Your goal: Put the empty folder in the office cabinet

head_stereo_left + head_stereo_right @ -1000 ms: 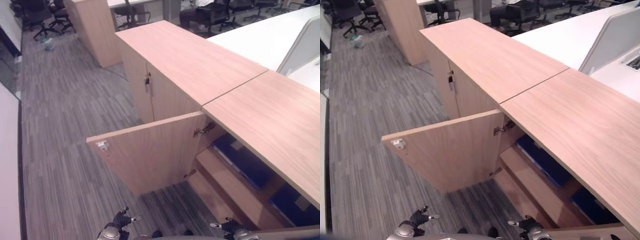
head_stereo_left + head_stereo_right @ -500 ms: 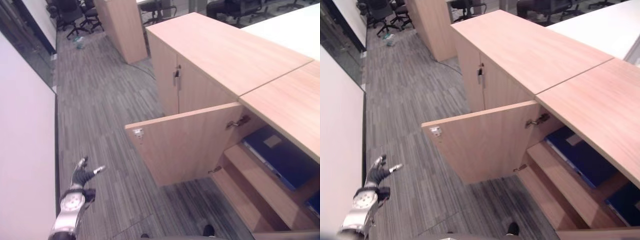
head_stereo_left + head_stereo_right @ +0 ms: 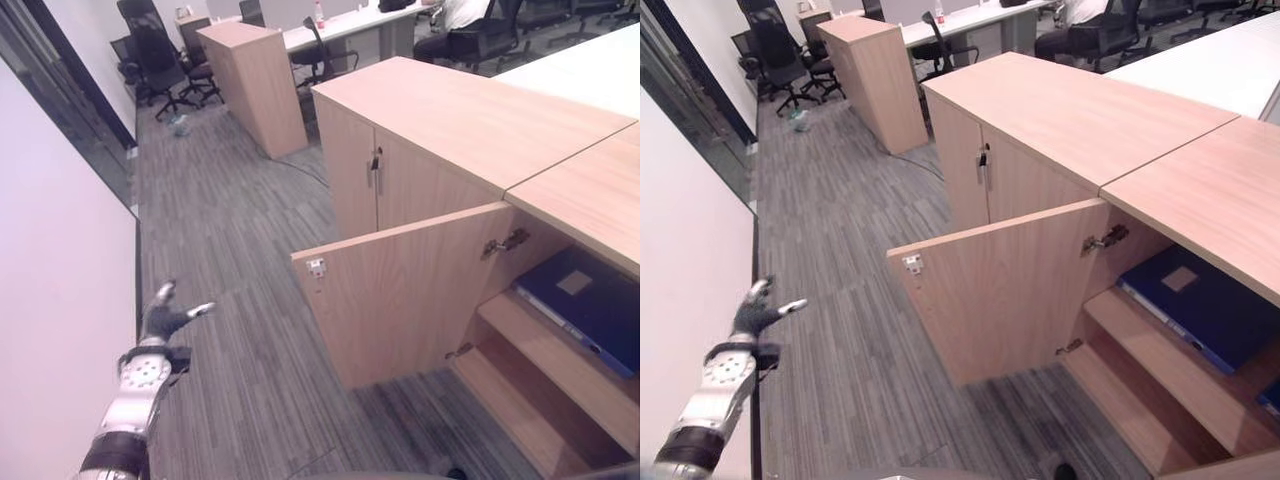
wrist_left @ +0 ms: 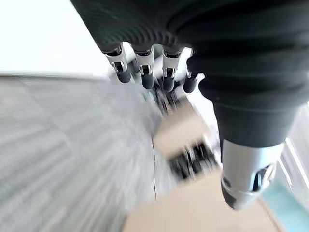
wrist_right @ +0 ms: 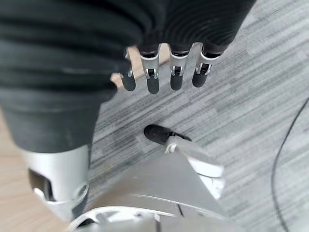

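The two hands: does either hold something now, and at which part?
Nothing is held. The left hand is open over the floor; the right hand hangs open too. The blue folder lies in the cabinet.

Silver-grey arm, dark ribbed cover on left hand, silver dark-tipped fingers.

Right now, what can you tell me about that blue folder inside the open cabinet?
The blue folder is dark blue, flat and rectangular, with a small pale label patch on its upper face. It lies flat on an upper wooden shelf of the light-wood cabinet, under the cabinet's top, one long edge facing the opening. The cabinet door stands swung open beside it. Neither hand touches it; the left hand hangs over the carpet far to the side.
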